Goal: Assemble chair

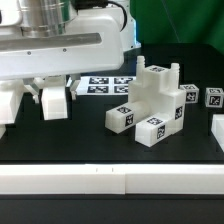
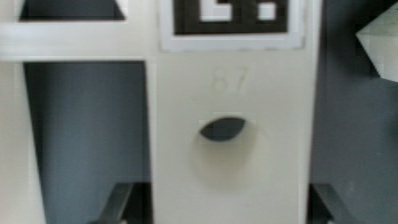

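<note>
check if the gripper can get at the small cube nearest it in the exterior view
Probably not yet: the gripper looks closed on a slab, so its jaws are full. The joined white parts also stand between it and the small cube.

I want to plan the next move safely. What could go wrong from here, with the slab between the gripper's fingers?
1. The gripper seems to hold the slab only by its two side edges, so the slab may slip or tilt when it is lifted.
2. Nothing seems to hold the joined parts in place. Pushing the slab into them could shove them against the nearby cube.
</note>
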